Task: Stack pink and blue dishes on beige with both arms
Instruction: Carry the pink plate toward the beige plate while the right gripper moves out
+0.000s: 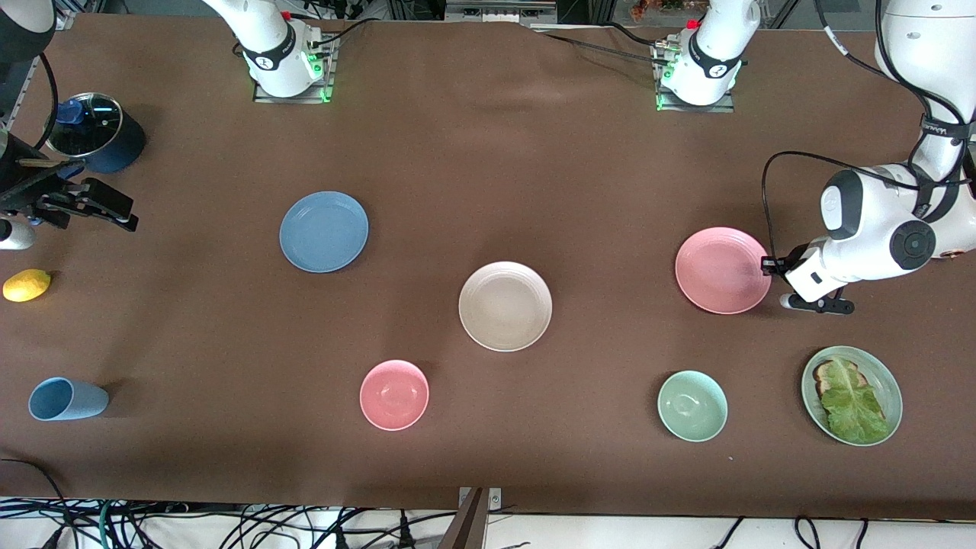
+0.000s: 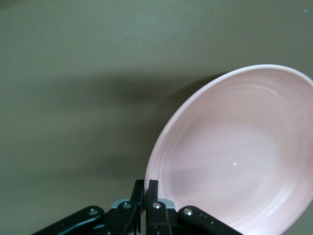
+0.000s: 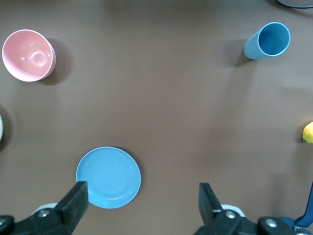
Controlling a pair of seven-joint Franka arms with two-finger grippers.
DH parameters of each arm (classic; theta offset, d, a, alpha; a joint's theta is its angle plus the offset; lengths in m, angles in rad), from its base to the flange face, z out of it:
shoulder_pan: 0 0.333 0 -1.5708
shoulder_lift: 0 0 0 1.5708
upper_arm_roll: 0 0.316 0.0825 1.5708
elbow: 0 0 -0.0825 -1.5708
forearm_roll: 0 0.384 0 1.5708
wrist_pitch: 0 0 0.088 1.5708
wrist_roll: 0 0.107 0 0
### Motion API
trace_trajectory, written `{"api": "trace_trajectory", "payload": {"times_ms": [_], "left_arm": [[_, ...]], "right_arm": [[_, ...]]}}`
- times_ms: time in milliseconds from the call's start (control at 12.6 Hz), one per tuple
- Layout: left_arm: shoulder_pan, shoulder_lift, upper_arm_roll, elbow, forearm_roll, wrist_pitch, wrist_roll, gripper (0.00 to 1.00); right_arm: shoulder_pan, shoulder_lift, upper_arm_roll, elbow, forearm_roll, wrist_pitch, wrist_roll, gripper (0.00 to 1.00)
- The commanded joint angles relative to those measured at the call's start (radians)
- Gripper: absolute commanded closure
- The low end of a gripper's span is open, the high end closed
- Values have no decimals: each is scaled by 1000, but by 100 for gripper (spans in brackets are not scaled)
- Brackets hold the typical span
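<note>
Green bowl (image 1: 692, 406) idle | left pincer (image 2: 145, 188) pinching pink plate (image 1: 723, 270) rim | right pincer (image 3: 142, 198) spread

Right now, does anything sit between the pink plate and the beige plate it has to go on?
Nothing visible does. The left gripper is shut on the pink plate at its rim, and bare table runs from there to the beige plate.

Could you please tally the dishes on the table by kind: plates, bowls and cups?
Plates: 4: blue plate, beige plate, pink plate, green plate holding bread and lettuce
Bowls: 2: pink bowl, green bowl
Cups: 1: blue cup, standing upright
Total: 7
</note>
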Motion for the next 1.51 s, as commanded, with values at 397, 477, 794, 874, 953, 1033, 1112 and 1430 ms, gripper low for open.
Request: {"api": "trace_trajectory", "payload": {"times_ms": [397,477,794,874,953,1033,1112,1430], "left_arm": [[-89,4,-112,240,-36,-288,-276,100],[-126,8,-112,255,-53,-288,-337,100],[-285,94,-112,398,-154,-288,-550,100],[-319,125,-112,435,-174,-288,-606,100],[-342,157,-112,479,-177,-286,-649,100],[-383,192,-112,519,-179,-286,-693,100],[-414,223,-112,547,-181,-277,-735,100],[-506,335,-112,662,-181,-210,-854,100]], "right_arm": [[4,-1,9,-13,-15,3,0,0],[10,9,11,-16,-17,0,-3,0],[36,42,14,-58,-6,-44,3,0],[36,42,15,-91,-3,-34,5,1],[38,40,15,-129,-3,-9,5,1],[36,33,15,-177,-1,32,5,1],[38,28,17,-214,-1,64,8,1],[38,23,18,-376,-1,210,19,1]]}}
